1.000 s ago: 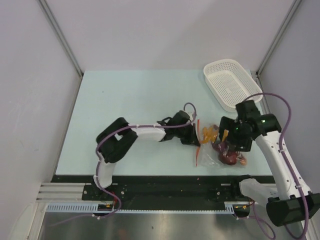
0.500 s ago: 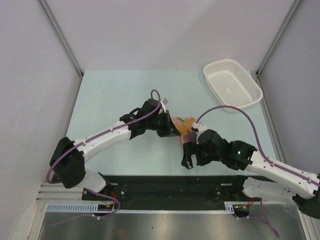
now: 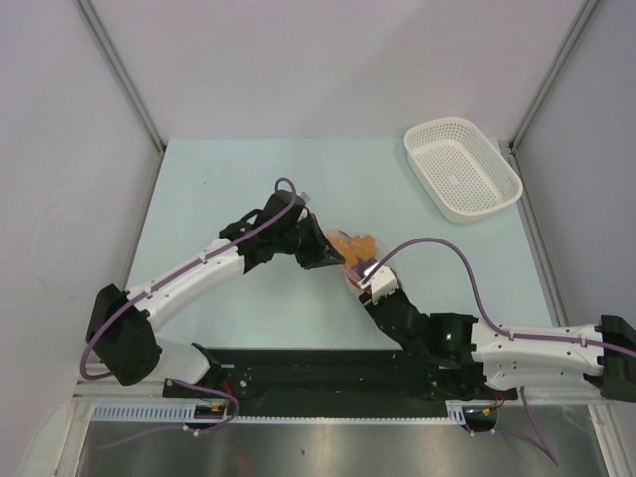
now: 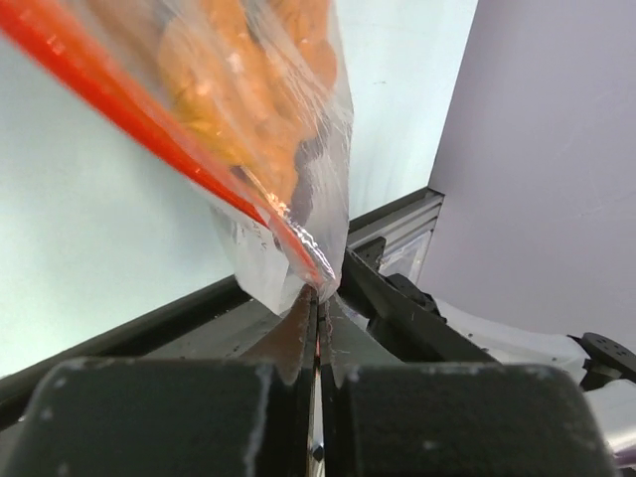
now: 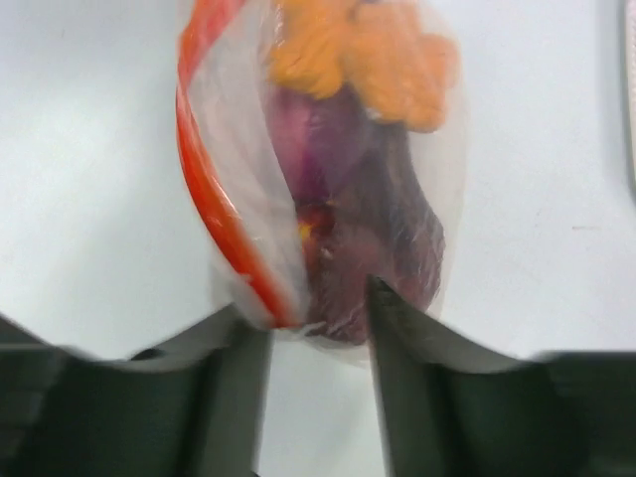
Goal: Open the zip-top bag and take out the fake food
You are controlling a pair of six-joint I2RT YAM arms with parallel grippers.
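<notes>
The clear zip-top bag (image 3: 355,244) hangs above the table's middle, its red-orange zip strip (image 5: 203,199) running down one side. My left gripper (image 3: 326,254) is shut on the bag's corner at the strip's end (image 4: 320,296). Fake food shows through the plastic: orange chunks (image 5: 370,48), a purple bulb (image 5: 313,139) and a dark maroon lump (image 5: 390,238). My right gripper (image 3: 364,282) comes from the near side. Its jaws stand half closed around the bag's lower end (image 5: 308,320), one tip at the strip, the other over the maroon lump; whether they press is blurred.
A white perforated basket (image 3: 462,169) stands at the back right corner of the pale green table (image 3: 219,189). Grey walls close in on both sides. The black base rail (image 3: 318,373) runs along the near edge.
The bag has gone up off the table's right front and moved left in my left gripper. My right arm has swung left and a little lower, and its jaws have narrowed around the bag's end.
</notes>
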